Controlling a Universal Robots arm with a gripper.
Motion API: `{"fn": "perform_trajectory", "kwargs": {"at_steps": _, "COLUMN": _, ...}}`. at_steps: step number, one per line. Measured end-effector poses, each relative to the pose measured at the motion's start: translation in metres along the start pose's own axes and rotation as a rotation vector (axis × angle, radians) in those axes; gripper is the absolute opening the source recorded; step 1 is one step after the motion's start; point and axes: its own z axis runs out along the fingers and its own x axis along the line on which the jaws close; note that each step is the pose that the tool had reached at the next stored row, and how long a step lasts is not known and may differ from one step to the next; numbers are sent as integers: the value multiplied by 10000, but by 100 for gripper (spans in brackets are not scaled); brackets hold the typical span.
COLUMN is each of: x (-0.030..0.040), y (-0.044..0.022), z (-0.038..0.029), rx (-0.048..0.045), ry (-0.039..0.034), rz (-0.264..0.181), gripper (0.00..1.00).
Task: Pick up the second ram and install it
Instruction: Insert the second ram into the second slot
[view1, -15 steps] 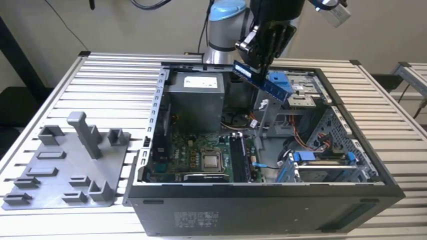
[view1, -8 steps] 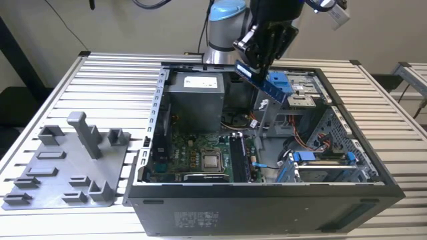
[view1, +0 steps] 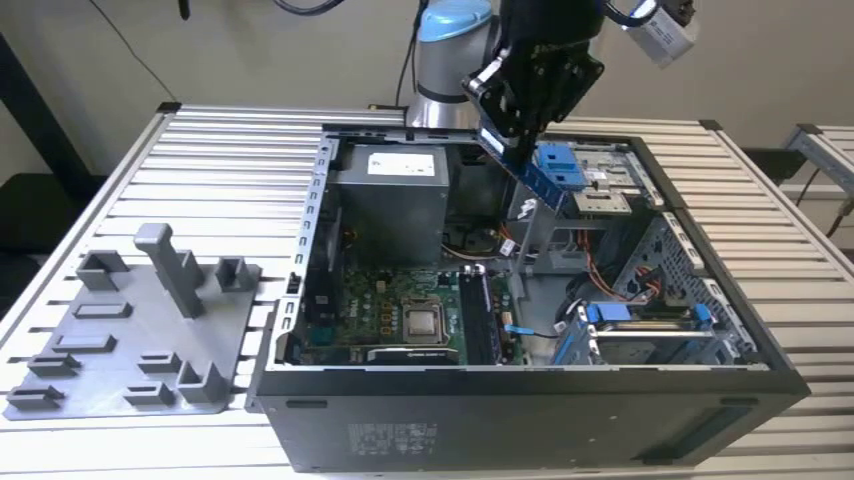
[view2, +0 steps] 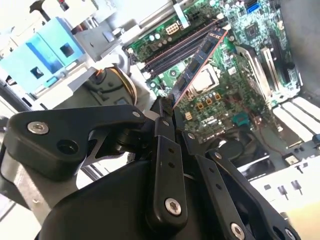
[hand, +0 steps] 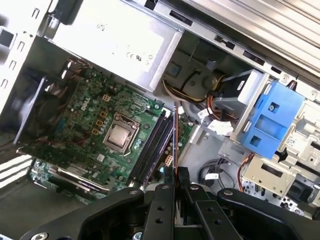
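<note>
While the second ram (view2: 200, 60) hangs tilted in the air above the motherboard (view2: 227, 107), its free end reaching over the long black slots (view2: 175, 47) without sitting in them, the jaws are pressed together on its near end, pinching the thin board. Beside the slots lies the processor socket (hand: 120, 137), and a blue drive bracket (hand: 270, 120) stands off to the other side. The open computer case (view1: 534, 420) rests on the slatted desk (view1: 227, 140), next to a grey holder tray (view1: 120, 340).

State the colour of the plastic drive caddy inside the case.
Drive caddy: blue; best in first wrist view.
</note>
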Motion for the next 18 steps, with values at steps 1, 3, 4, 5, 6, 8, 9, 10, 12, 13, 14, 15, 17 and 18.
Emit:
{"fn": "perform_trajectory", "kwargs": {"at_steps": 1, "x": 0, "y": 0, "z": 1, "rx": 5, "ry": -1, "rz": 187, "gripper": 14}}
{"fn": "perform_trajectory", "kwargs": {"at_steps": 3, "x": 0, "y": 0, "z": 3, "rx": 14, "ry": -2, "rz": 533, "gripper": 14}}
{"fn": "perform_trajectory", "kwargs": {"at_steps": 4, "x": 0, "y": 0, "z": 3, "rx": 19, "ry": -3, "rz": 704, "gripper": 14}}
{"fn": "perform_trajectory", "kwargs": {"at_steps": 5, "x": 0, "y": 0, "z": 4, "rx": 23, "ry": -3, "rz": 874, "gripper": 14}}
{"fn": "perform_trajectory", "kwargs": {"at_steps": 6, "x": 0, "y": 0, "z": 5, "rx": 27, "ry": -4, "rz": 1040, "gripper": 14}}
{"fn": "perform_trajectory", "kwargs": {"at_steps": 8, "x": 0, "y": 0, "z": 6, "rx": 37, "ry": -5, "rz": 1387, "gripper": 14}}
{"fn": "perform_trajectory", "kwargs": {"at_steps": 9, "x": 0, "y": 0, "z": 7, "rx": 41, "ry": -6, "rz": 1549, "gripper": 14}}
{"fn": "perform_trajectory", "kwargs": {"at_steps": 10, "x": 0, "y": 0, "z": 7, "rx": 46, "ry": -6, "rz": 1710, "gripper": 14}}
{"fn": "perform_trajectory", "kwargs": {"at_steps": 12, "x": 0, "y": 0, "z": 9, "rx": 54, "ry": -8, "rz": 2030, "gripper": 14}}
{"fn": "perform_trajectory", "kwargs": {"at_steps": 13, "x": 0, "y": 0, "z": 9, "rx": 58, "ry": -8, "rz": 2189, "gripper": 14}}
{"fn": "perform_trajectory", "kwargs": {"at_steps": 14, "x": 0, "y": 0, "z": 10, "rx": 62, "ry": -9, "rz": 2337, "gripper": 14}}
{"fn": "perform_trajectory", "kwargs": {"at_steps": 15, "x": 0, "y": 0, "z": 10, "rx": 65, "ry": -10, "rz": 2483, "gripper": 14}}
{"fn": "perform_trajectory", "kwargs": {"at_steps": 17, "x": 0, "y": 0, "z": 11, "rx": 74, "ry": -11, "rz": 2790, "gripper": 14}}
{"fn": "perform_trajectory", "kwargs": {"at_steps": 18, "x": 0, "y": 0, "z": 11, "rx": 78, "ry": -11, "rz": 2934, "gripper": 14}}
